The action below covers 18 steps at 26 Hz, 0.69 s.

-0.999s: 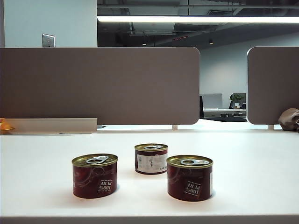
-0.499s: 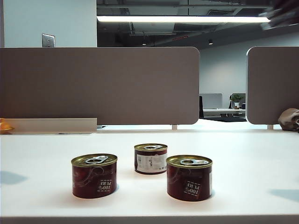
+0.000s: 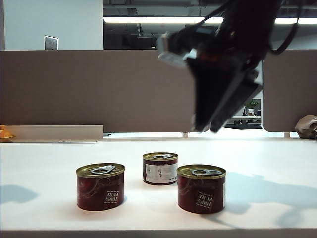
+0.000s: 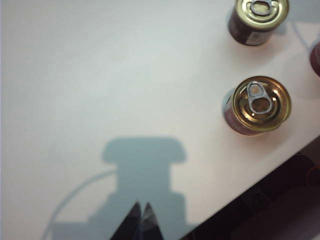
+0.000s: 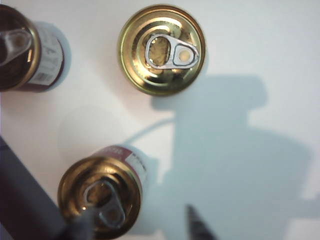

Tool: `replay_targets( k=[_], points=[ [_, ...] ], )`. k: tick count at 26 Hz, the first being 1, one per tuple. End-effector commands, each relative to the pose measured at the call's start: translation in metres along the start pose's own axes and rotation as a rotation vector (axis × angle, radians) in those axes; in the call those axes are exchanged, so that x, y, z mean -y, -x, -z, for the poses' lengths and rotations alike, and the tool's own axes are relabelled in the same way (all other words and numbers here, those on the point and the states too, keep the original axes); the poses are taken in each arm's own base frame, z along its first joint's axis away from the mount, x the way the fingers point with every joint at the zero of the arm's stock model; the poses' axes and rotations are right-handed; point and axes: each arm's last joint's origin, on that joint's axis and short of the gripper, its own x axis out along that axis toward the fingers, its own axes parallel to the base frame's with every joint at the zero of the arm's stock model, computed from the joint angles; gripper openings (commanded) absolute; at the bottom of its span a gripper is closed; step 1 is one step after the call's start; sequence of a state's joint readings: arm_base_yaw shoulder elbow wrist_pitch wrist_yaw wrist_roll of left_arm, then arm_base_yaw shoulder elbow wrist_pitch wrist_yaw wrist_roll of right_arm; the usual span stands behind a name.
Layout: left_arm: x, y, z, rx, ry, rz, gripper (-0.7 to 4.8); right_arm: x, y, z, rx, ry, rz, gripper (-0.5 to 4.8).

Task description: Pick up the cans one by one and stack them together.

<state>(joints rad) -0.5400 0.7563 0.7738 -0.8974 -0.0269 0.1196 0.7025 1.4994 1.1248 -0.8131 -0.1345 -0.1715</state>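
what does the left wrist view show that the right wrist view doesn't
Only the left wrist view: the left tool, shut, over bare table away from the cans, and the table's edge. Only the right wrist view: the right tool, open above the right can, and that can's lid. Both: the left can and back can, unstacked.

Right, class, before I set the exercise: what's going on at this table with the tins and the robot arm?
A two-armed robot is starting to stack three cans. All three stand apart on the white table: the left can, the white-labelled can behind, and the right can. The right gripper hangs above the right can, jaws parted, holding nothing. The left gripper is shut and empty, over bare table beside the left can. Nothing is stacked yet.
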Motion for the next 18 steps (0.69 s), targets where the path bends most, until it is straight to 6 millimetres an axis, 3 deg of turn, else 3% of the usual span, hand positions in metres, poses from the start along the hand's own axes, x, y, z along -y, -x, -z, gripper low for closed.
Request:
replay_targets(
  k=[1, 7, 11, 18],
  points=[
    [-0.001, 0.01, 0.001, 0.038, -0.002, -0.032, -0.05, 0.0, -0.005, -0.005, -0.029, 0.007, -0.035, 3.12],
    [-0.002, 0.025, 0.006, 0.133, 0.004, -0.066, -0.05, -0.001, -0.012, -0.008, -0.038, 0.007, -0.093, 3.52],
    [-0.002, 0.031, 0.007, 0.17, 0.008, -0.089, -0.05, -0.001, -0.015, -0.008, -0.043, 0.005, -0.115, 4.79],
    [-0.002, 0.031, 0.01, 0.151, 0.007, -0.086, -0.05, 0.001, -0.036, -0.005, -0.133, -0.011, -0.131, 4.79]
  ],
)
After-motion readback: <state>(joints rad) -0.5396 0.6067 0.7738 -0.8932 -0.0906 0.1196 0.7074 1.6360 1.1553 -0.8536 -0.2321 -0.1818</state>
